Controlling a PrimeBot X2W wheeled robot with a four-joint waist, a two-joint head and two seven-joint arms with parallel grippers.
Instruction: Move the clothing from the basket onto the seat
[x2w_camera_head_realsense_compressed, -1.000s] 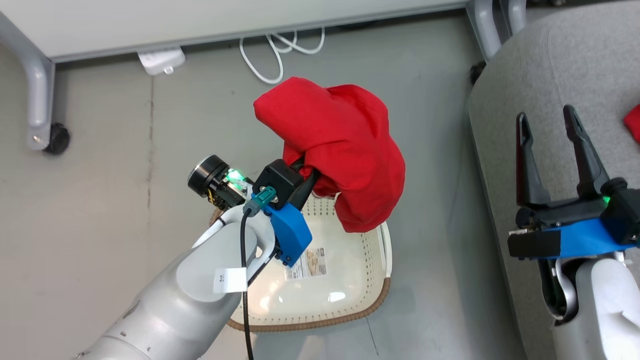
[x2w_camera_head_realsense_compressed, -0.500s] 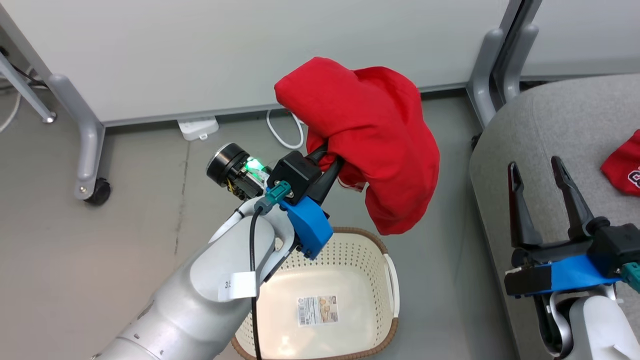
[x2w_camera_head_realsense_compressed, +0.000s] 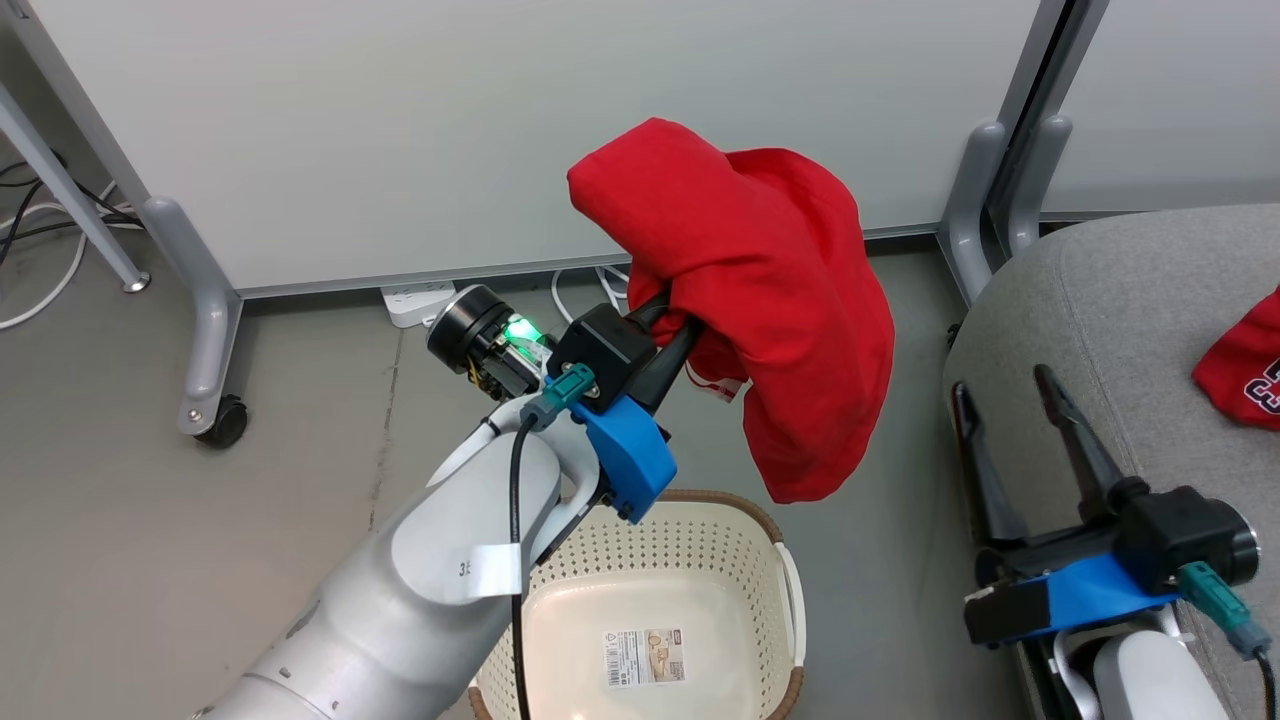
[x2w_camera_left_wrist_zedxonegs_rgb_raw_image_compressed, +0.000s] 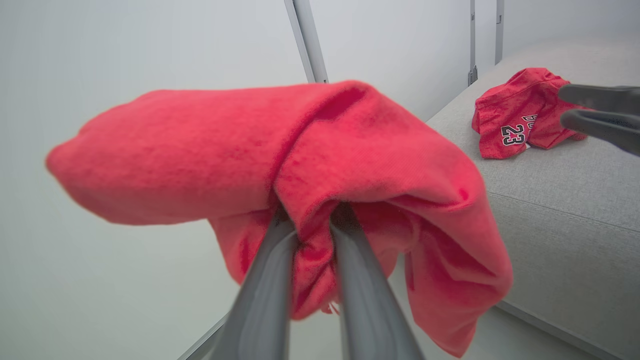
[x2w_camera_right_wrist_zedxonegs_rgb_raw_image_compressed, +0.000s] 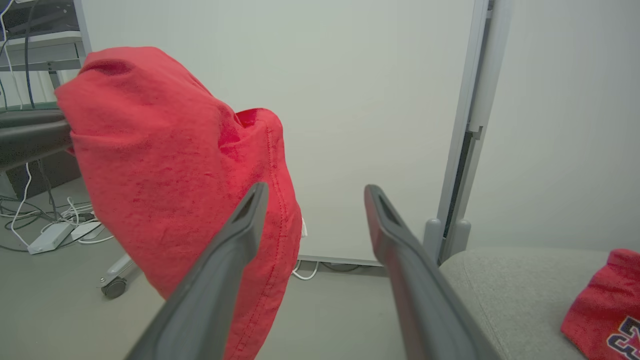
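Left fingers (x2w_camera_left_wrist_zedxonegs_rgb_raw_image_compressed: 260, 290) clamped on red garment (x2w_camera_left_wrist_zedxonegs_rgb_raw_image_compressed: 350, 150), right fingers (x2w_camera_right_wrist_zedxonegs_rgb_raw_image_compressed: 220, 270) apart, jersey (x2w_camera_left_wrist_zedxonegs_rgb_raw_image_compressed: 520, 115) marked "23" on seat (x2w_camera_left_wrist_zedxonegs_rgb_raw_image_compressed: 550, 200), basket (x2w_camera_head_realsense_compressed: 700, 525) sticker (x2w_camera_head_realsense_compressed: 645, 655) illegible

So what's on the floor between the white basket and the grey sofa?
Nothing. In the head view, the strip of grey floor between the basket and the seat is bare.

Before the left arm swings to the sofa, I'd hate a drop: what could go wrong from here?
The left gripper pinches only a bunched fold of the red garment; most hangs loose, so it may slip out onto the floor between the basket and the seat. The open right gripper stands at the seat's near edge, in the likely path; the drooping cloth could snag on it.
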